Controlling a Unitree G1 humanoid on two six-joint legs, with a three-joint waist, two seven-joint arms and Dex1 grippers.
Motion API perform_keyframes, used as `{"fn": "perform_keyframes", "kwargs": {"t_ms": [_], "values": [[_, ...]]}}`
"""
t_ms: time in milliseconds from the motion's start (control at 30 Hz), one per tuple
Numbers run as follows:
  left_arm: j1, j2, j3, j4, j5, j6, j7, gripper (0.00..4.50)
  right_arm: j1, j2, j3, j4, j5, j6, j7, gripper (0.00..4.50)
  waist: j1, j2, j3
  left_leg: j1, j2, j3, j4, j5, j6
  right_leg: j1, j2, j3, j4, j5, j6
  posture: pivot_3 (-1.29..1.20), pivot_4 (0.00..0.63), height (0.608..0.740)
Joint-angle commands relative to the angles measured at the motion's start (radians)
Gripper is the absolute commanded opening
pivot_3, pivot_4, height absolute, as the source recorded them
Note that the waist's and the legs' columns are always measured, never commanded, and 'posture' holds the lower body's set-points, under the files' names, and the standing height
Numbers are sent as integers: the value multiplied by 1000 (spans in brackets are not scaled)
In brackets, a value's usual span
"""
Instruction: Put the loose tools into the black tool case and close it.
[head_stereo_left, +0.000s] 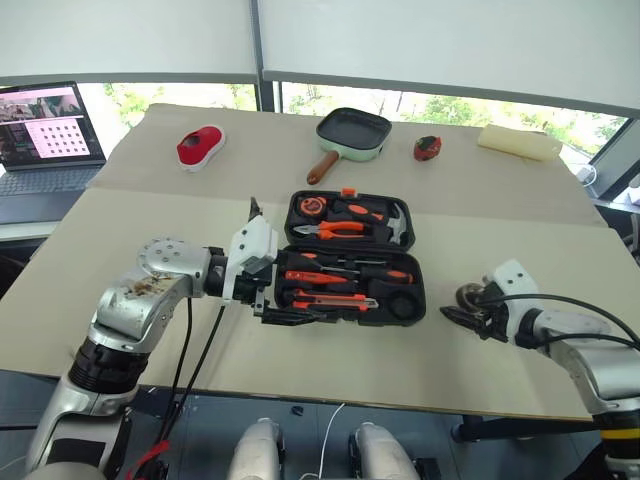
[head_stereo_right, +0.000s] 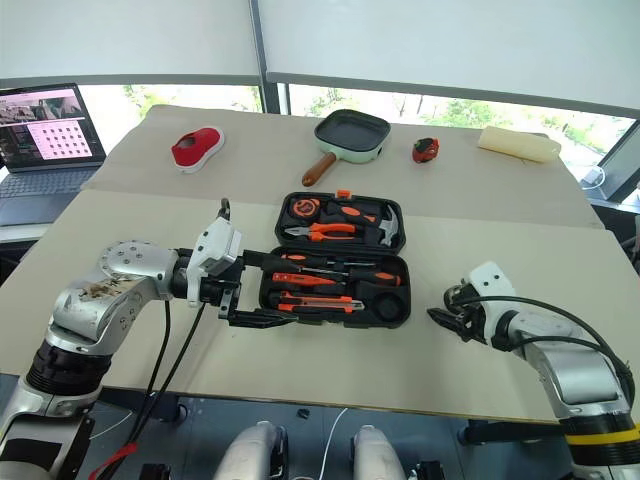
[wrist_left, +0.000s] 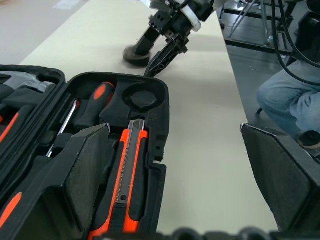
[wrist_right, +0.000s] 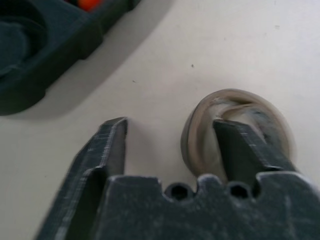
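From your head views, the right gripper (head_stereo_left: 462, 314) covers most of the tape roll (head_stereo_left: 468, 295) at about four o'clock from the black tool case (head_stereo_left: 352, 301), so you cannot tell there whether they touch. In the right wrist view one finger (wrist_right: 240, 150) hides the tape roll's middle and the case is cut off at the edge. In the left wrist view a seated person's knee (wrist_left: 287, 97) is cropped, and the utility knife (wrist_left: 126, 192) runs partly behind the near finger (wrist_left: 75, 185).
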Motion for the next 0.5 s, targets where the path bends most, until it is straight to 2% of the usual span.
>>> {"fn": "perform_keyframes", "kwargs": {"t_ms": [33, 100, 167, 233, 367, 433, 500], "values": [[-23, 8, 10, -16, -6, -16, 6, 4500, -3, -2, -9, 17, -25, -34, 14, 1459, 0, 0, 0, 0, 0, 0, 0, 0, 0, 0, 0, 0, 0, 0, 0, 0, 150, 740], [-27, 8, 10, -15, -6, -16, 6, 4500, 10, -9, -26, 1, -22, -37, 23, 645, 1, 0, 0, 0, 0, 0, 0, 0, 0, 0, 0, 0, 0, 0, 0, 0, 150, 740], [-27, 11, 11, -16, -7, -16, 6, 4500, 29, -26, -59, -36, -9, -40, 36, 80, 2, 0, 0, 0, 0, 0, 0, 0, 0, 0, 0, 0, 0, 0, 0, 0, 150, 740], [-22, 15, 14, -20, -8, -17, 5, 4500, 33, -38, -93, -86, 15, -31, 45, 31, 4, 0, 0, 0, 0, 0, 0, 0, 0, 0, 0, 0, 0, 0, 0, 0, 150, 740], [-5, 29, 11, -34, -8, -18, 3, 4500, 14, -54, -119, -313, 161, 18, 143, 31, -3, 1, 1, 0, 0, 0, 0, 0, 0, -1, 0, 0, 0, 0, 0, 0, 150, 740], [-11, 27, 3, -28, -3, -22, 5, 4500, -16, -62, -57, -421, 197, 60, 167, 31, -10, 1, 1, 1, 1, 0, -1, 0, 0, -1, 1, 0, 1, 0, 0, 0, 150, 740], [-18, 26, -8, -21, 4, -31, 0, 4500, -44, -66, 21, -453, 157, 74, 160, 31, -10, 1, 1, 1, 2, -1, -1, 0, 0, 0, 2, 0, 1, 0, 0, 0, 150, 740]]}}
